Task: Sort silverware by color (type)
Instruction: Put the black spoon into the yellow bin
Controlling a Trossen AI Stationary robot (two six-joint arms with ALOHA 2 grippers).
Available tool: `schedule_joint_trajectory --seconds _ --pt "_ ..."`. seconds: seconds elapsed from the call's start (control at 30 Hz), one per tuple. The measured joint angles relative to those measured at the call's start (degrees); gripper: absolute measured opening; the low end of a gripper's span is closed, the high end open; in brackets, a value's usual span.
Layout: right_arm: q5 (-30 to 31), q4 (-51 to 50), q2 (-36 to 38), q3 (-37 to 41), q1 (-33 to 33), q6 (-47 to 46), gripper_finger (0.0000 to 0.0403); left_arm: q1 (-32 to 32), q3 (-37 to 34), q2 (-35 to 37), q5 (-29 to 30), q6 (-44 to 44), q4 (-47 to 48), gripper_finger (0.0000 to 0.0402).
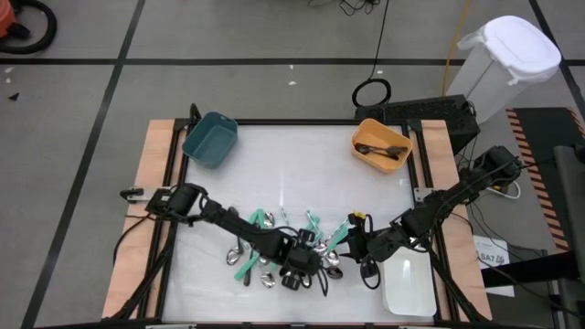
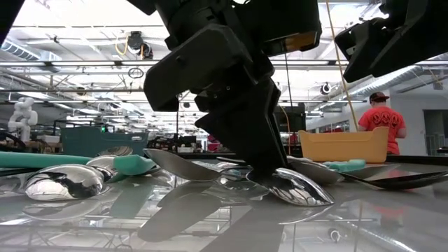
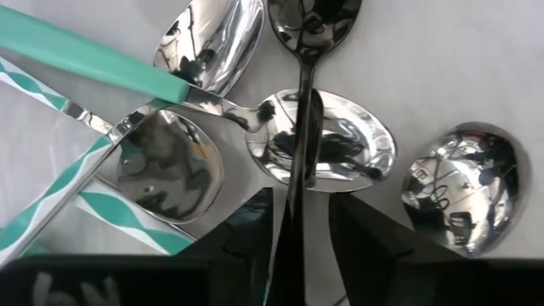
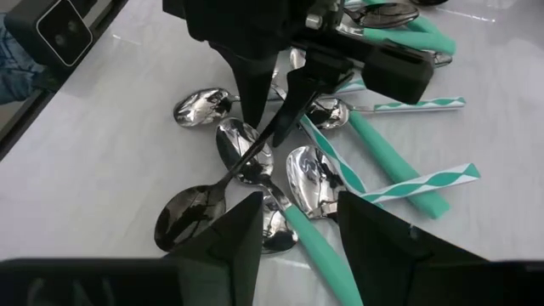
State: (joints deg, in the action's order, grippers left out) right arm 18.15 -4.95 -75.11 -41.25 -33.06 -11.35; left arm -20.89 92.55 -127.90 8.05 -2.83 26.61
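Note:
The silverware [image 1: 288, 247] lies in a loose pile near the table's front edge: shiny silver spoons [image 3: 323, 144], teal-handled pieces [image 4: 382, 157] and a dark spoon [image 4: 187, 217]. My left gripper [image 1: 302, 260] stands over the pile, closing on that dark spoon. Its bowl [image 3: 314, 21] points away from the fingers. The handle crosses the bowl of a silver spoon [image 4: 242, 144]. My right gripper [image 1: 359, 239] hangs open just to the right of the pile, above the teal handles, with nothing between its fingers [image 4: 229, 246]. My left gripper has the dark spoon's handle [image 3: 293, 229], back from the bowl, between its two fingers [image 4: 259, 93]. They come from above, slanting down from the table's left, one on each side of the handle. The bowl end [image 4: 187, 217] lies low on the table among the silver spoons.
A teal bin [image 1: 210, 139] stands at the far left. At the far right, an orange bin [image 1: 381, 146] holds dark utensils. A white bin [image 1: 407, 283] sits at the near right, close to my right arm. A person in a red shirt [image 2: 381, 119] stands in the room behind.

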Motion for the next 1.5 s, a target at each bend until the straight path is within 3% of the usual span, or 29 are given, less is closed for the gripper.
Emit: schedule_joint_trajectory --seconds 0.57,1.0,1.5 --pt "-0.02 0.00 0.00 0.01 0.00 -0.08 0.0148 0.30 0.29 -0.04 1.23 -1.33 0.64 0.0024" --pt "-0.01 -4.45 0.40 0.00 -0.02 -3.10 0.0148 -1.34 12.81 -0.24 5.95 -0.17 15.36 0.0004" --pt "3.02 -10.86 3.32 0.00 -0.17 -7.00 0.0148 -5.86 14.88 1.83 11.45 -0.93 18.63 0.0002"
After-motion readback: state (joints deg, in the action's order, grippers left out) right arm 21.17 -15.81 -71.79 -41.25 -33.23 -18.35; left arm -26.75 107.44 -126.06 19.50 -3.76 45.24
